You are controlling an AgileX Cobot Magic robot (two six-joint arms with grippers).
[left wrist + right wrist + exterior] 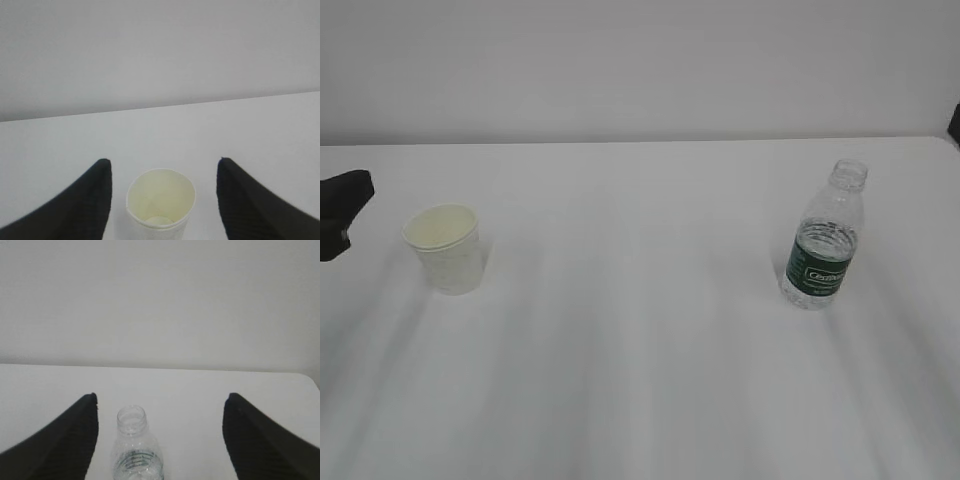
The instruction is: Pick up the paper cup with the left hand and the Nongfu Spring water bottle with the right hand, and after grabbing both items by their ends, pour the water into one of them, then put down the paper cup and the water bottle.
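The white paper cup (443,248) stands upright on the left of the table, its cream inside showing no liquid. In the left wrist view the paper cup (160,202) sits between the black fingers of my left hand (163,160), which is open, with a gap on each side. The uncapped Nongfu Spring water bottle (824,240) stands upright on the right, with clear water (819,238) inside. My right hand (161,395) is open, still short of the water bottle (136,447). The bottle is nearer the left finger and touches neither one.
The white table (640,330) runs back to a plain pale wall. A black part of the left arm (344,208) pokes in at the left edge of the exterior view. A dark sliver (954,122) shows at the right edge.
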